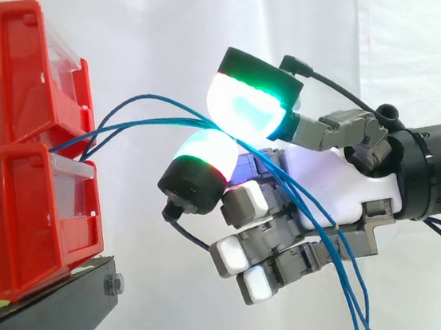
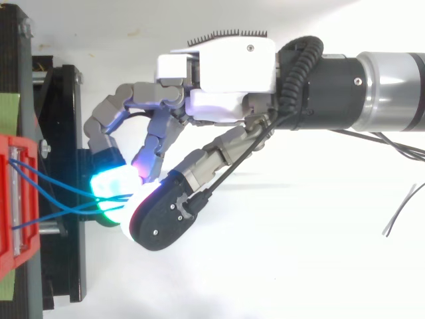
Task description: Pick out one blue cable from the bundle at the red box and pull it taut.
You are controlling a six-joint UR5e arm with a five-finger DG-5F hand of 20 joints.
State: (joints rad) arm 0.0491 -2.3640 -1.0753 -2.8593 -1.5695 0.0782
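Note:
Several thin blue cables (image 1: 143, 123) come out of the stacked red bins (image 1: 17, 150) and run right, then hang down past the palm. My hand (image 1: 320, 189) sits just right of the bins, its two glowing pads closed together on the blue cables (image 2: 60, 193) where they bunch. The upper fingertip (image 1: 249, 101) glows green and cyan, the lower one (image 1: 204, 163) white with a red edge. The other fingers curl loosely below. In the top view the pinch point (image 2: 123, 196) lies a short way to the right of the red bin (image 2: 16, 199).
The bins stand on a black stand (image 1: 54, 314) with a bolt at its corner. A white curtain hangs behind. A thin dark wire (image 2: 402, 212) lies on the white surface at the right.

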